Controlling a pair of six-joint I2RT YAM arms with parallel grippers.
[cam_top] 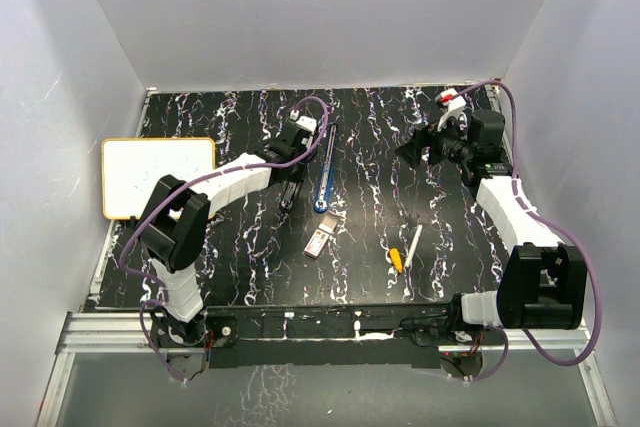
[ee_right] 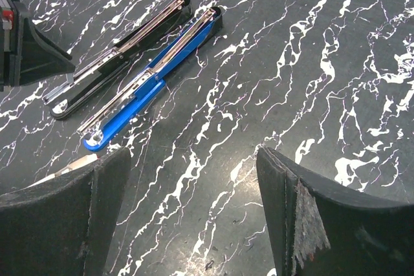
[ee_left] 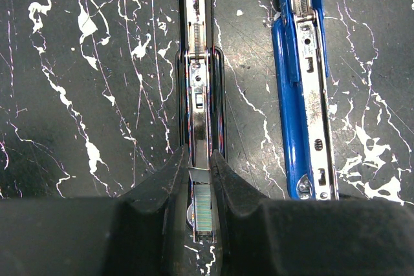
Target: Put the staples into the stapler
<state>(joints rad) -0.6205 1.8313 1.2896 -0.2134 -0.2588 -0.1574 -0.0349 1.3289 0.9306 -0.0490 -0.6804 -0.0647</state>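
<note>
Staples [cam_top: 318, 240], in their small red-and-white box, lay flat on the black, white-veined bench [cam_top: 200, 117] near its middle, just below the rounded end of the blue stapler [cam_top: 325, 169] and well apart from both arms' bases. To the right of the box, apart from it, lay a white pen [cam_top: 409, 244] with a separate yellow object beside it. A white board [cam_top: 158, 175] with a yellow rim rested on the bench's left edge. The black stapler [ee_left: 202, 88] was swung open and lay stretched out, its metal channel facing up, with the blue stapler alongside it to the right, parallel and close, also opened flat. The left pincer [ee_left: 199, 159] stood clenched over the near end of the black stapler, its two dark fingers [ee_left: 162, 185] pressed together on a staple strip [ee_left: 202, 214], a short silvery bar held lengthwise in line with the channel; whether the strip already touched the metal could not be told. The right pincer [ee_right: 194, 159] was released, its fingers [ee_right: 97, 211] spread wide with only bare bench between them, and it hung above the right rear part of the bench, well apart from both staplers and from the box. In the right wrist view a tan corner of the box barely showed beside the left-hand finger.
</note>
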